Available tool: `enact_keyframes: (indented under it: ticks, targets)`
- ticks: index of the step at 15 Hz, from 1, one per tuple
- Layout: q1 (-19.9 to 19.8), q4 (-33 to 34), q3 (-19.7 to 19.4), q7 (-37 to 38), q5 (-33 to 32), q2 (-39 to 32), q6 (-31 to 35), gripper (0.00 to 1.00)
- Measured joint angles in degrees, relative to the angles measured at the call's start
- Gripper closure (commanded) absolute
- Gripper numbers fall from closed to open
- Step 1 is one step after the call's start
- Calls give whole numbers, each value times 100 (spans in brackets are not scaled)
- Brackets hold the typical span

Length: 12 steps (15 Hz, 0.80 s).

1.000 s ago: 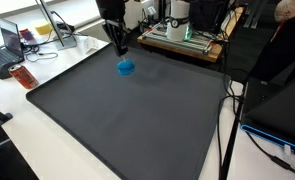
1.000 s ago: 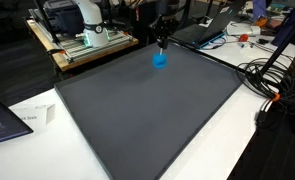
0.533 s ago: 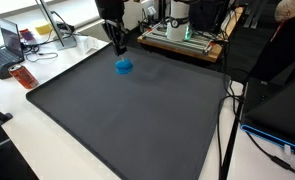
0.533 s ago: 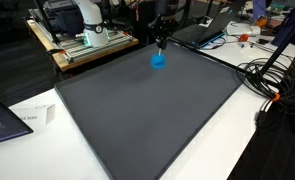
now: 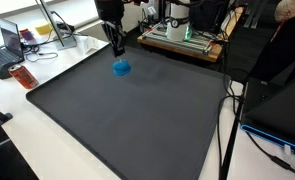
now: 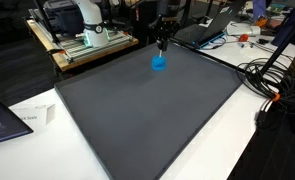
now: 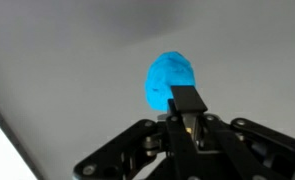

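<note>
A small bright blue soft-looking object [image 5: 120,67] [image 6: 158,63] hangs above the far part of a large dark mat [image 5: 137,120] [image 6: 147,110] in both exterior views. My gripper [image 5: 116,48] [image 6: 160,45] points straight down just over it. In the wrist view my gripper [image 7: 185,95] has its jaws pressed together, and the near edge of the blue object [image 7: 169,78] disappears behind the fingertips. They appear to pinch a thin stick joined to the blue object. The contact point itself is hidden.
The mat lies on a white table. A laptop [image 5: 7,45] and an orange item [image 5: 24,77] lie off one edge. Equipment on a wooden board [image 5: 182,35] stands behind. Cables [image 6: 272,75] and a paper [image 6: 32,115] lie beside the mat.
The gripper and the blue object have barely moved above the mat. The jaws have stayed shut.
</note>
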<state>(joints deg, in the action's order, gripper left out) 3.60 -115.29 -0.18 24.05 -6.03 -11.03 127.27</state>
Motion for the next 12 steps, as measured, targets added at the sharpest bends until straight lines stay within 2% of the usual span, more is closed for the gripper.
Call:
enact_keyframes:
  ticks: [1,2,5,7,8,10,11,12]
  targets:
    - [12,-5,16,-137,74,-1,25,97]
    - [29,-2,9,-50,-1,-6,56,87]
    - [32,-5,111,-707,394,-32,10,87]
    - [32,-5,138,-809,436,-37,9,87]
    - [30,-5,139,-822,439,-37,9,97]
    - [26,-5,138,-833,439,-41,9,97]
    - [15,-13,165,-1094,611,-40,20,97]
    - [33,-13,150,-985,509,-34,91,97]
